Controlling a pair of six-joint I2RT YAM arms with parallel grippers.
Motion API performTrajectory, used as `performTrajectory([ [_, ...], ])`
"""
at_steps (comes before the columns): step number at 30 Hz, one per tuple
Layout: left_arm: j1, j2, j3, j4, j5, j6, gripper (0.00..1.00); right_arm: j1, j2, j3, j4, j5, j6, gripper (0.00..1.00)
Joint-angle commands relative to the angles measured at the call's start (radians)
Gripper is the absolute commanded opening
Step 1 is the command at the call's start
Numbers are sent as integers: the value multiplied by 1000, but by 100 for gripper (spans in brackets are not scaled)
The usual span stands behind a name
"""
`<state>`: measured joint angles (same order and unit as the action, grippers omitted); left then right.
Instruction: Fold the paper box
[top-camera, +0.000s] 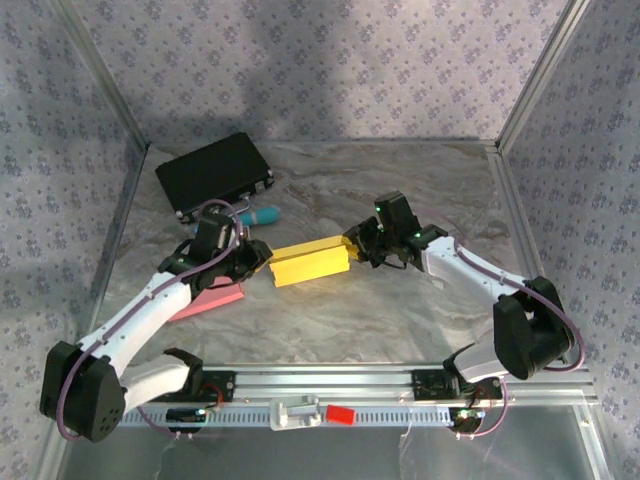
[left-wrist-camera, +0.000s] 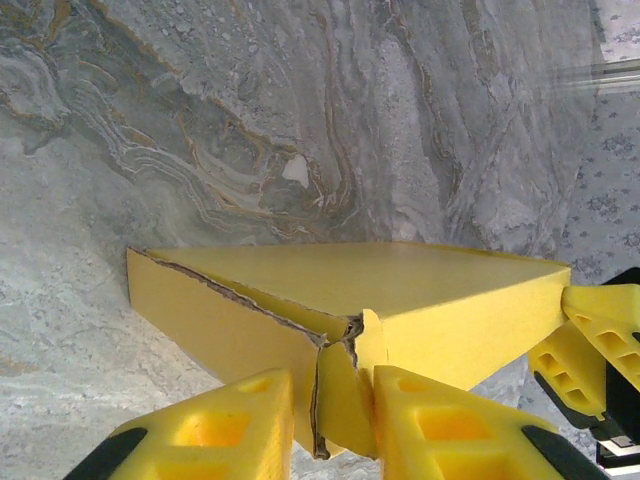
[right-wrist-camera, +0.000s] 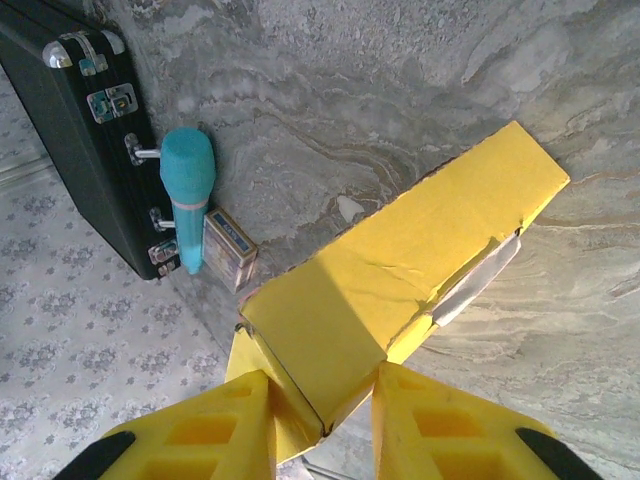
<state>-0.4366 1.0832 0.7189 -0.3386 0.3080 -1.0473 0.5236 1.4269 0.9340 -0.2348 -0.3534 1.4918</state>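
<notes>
Centre of the grey marbled table (top-camera: 400, 190): yellow rectangular paper box (top-camera: 310, 263) (left-wrist-camera: 400, 290) (right-wrist-camera: 400, 260) held up above the table, lengthwise between the two arms. Left gripper (top-camera: 258, 258) (left-wrist-camera: 335, 385) at the box's left end, jaws narrowly apart around a loose end flap; whether they pinch it cannot be told. Right gripper (top-camera: 355, 248) (right-wrist-camera: 322, 385) closed on the box's right end. Behind the left arm: black hard case (top-camera: 215, 172) (right-wrist-camera: 70, 130), with a teal microphone-shaped object (top-camera: 258, 216) (right-wrist-camera: 187, 185) beside it.

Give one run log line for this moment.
left claw: grips yellow box flap | right claw: grips opposite end | box: at table centre
</notes>
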Motion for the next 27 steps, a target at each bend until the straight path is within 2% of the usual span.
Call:
performTrajectory([
  [1, 19, -20, -33, -66, -15, 29, 26, 6, 44, -23, -155, 37, -12, 28],
  [14, 30, -22, -77, -76, -7, 66, 24, 4, 47, -20, -173, 37, -18, 28],
  [27, 38, -26, -132, -67, -8, 87, 14, 4, 62, -9, -182, 37, -20, 28],
])
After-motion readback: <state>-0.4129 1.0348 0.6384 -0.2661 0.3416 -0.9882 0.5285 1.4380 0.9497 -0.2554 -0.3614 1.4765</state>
